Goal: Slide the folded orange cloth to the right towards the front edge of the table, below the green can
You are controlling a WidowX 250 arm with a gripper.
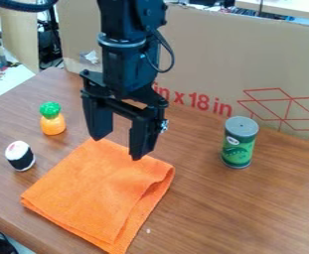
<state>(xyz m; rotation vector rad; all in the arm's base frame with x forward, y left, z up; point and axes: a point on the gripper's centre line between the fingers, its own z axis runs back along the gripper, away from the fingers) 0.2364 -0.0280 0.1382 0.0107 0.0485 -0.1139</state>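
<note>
On the left of the wooden table (276, 208), a black-and-white sushi-like piece (21, 156) sits near an orange toy pineapple (52, 124) with a green top. Right of them lies a folded orange cloth (94, 186), toward the table's front edge. The gripper (121, 146) hangs over the cloth's back part, its fingers spread wide with nothing between them. Behind stands a cardboard panel (203, 54); well to the right, a green can (239, 149) with a grey lid stands upright, apart from the cloth.

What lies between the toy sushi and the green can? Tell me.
The orange cloth lies between the toy sushi and the green can, as the camera view shows. The open gripper hangs by its far edge.
</note>
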